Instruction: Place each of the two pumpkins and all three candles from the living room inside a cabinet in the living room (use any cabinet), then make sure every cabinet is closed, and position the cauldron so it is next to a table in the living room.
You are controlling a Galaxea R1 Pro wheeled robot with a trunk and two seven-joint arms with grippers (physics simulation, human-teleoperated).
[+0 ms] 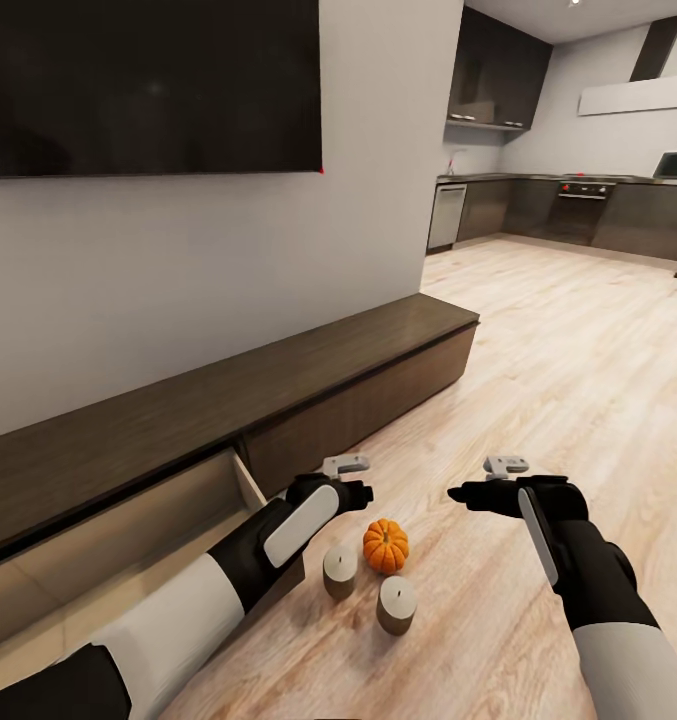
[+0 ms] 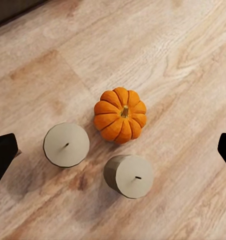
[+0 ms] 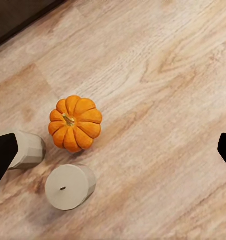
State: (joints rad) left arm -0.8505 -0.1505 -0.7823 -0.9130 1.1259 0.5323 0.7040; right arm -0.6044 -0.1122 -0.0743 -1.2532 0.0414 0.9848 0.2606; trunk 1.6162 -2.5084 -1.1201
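Your left claw (image 2: pixel 113 150) and right claw (image 3: pixel 113 150) hang wide open, empty, above the orange ribbed pumpkin (image 1: pixel 385 545) and two stubby grey candles (image 1: pixel 340 570) (image 1: pixel 397 604) on the wooden floor (image 1: pixel 538 380); your head view adds the dark-brown cabinet's open drawer (image 1: pixel 128 520).

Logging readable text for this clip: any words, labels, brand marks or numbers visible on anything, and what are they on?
None readable.
The pumpkin, candles, cabinet and wall screen carry no lettering.
The kitchen oven has small red dots on its panel, too small to read as characters.
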